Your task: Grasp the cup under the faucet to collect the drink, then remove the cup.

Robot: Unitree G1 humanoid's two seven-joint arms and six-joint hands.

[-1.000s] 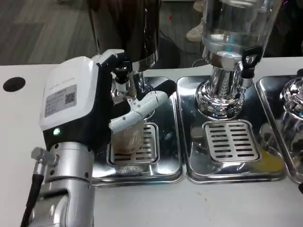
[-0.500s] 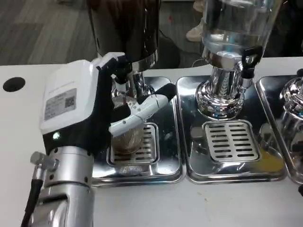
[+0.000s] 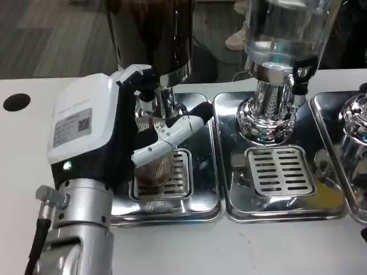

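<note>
A clear ribbed cup [image 3: 155,169] stands on the grille of the left drip tray [image 3: 203,195], under the faucet [image 3: 147,98] of the dark dispenser [image 3: 150,34]. My left hand [image 3: 109,132] is at the faucet above the cup, its white finger passing in front of the cup. The hand's white back hides the cup's left side. A dark drink seems to fill the lower part of the cup.
A second dispenser [image 3: 275,63] with a clear tank stands to the right on its own steel tray [image 3: 275,195]. A third one [image 3: 355,137] sits at the right edge. A black round mark [image 3: 16,101] lies on the white table at the far left.
My left hand has stayed in place at the dispenser's faucet. The cup looks a little darker at the bottom.
</note>
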